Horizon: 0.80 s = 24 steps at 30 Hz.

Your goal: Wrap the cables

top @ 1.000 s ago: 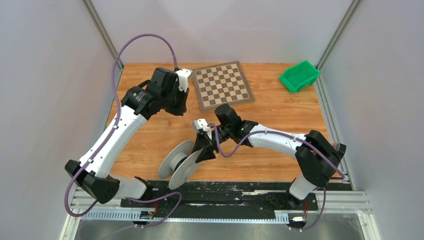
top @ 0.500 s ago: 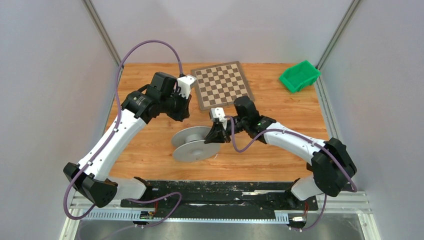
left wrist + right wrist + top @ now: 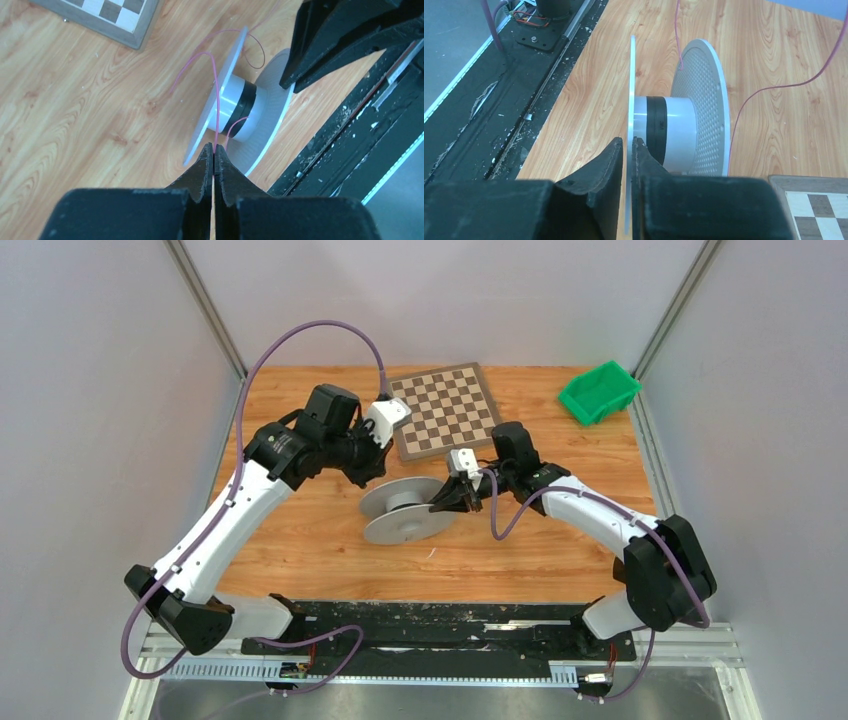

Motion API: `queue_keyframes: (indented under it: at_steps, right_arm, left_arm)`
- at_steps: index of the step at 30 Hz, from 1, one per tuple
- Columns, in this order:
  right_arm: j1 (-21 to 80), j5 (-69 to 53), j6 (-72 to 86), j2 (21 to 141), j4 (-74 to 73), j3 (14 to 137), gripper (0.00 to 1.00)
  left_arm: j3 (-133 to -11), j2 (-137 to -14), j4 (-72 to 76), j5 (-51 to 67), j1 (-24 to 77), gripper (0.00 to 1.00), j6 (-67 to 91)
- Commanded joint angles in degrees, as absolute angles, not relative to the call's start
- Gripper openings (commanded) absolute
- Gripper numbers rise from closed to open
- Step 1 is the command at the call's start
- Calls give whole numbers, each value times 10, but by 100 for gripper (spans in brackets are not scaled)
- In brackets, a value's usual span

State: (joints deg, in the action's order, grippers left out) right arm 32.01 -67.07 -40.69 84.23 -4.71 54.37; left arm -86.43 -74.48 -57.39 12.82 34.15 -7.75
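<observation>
Near the middle of the surface [image 3: 300,540], just in front of the chessboard [image 3: 445,410], a white spool [image 3: 405,510] sits tilted, its perforated flange lower and its plain flange higher. Whether the lower flange touches the wood cannot be told.

From the near right corner the right arm rises to an elbow close to the right edge, then stretches its forearm leftward and low across the boards. The right hand [image 3: 445,502] meets the spool from the right. On the right wrist view its fingers are nearly together, with only the thin rim of the plain flange pinched between them.

From the near left corner the left arm climbs along the left edge, bends at the far left and turns its wrist right and downward, so that the left hand [image 3: 375,475] hangs just beside the spool on its far left side. On the left wrist view its fingers are pressed flat together on a thin pink cable [image 3: 215,90], which runs from the fingertips to the spool's hub and loops loosely past the flanges.

A green bin [image 3: 598,392] stands at the far right corner.
</observation>
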Motion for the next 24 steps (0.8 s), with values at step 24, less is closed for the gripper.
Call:
queue_keyframes:
  at_steps: [24]
  right_arm:
    - [280, -558, -194, 740, 136, 554, 50]
  left_arm:
    - [-714, -666, -363, 222, 371, 0, -271]
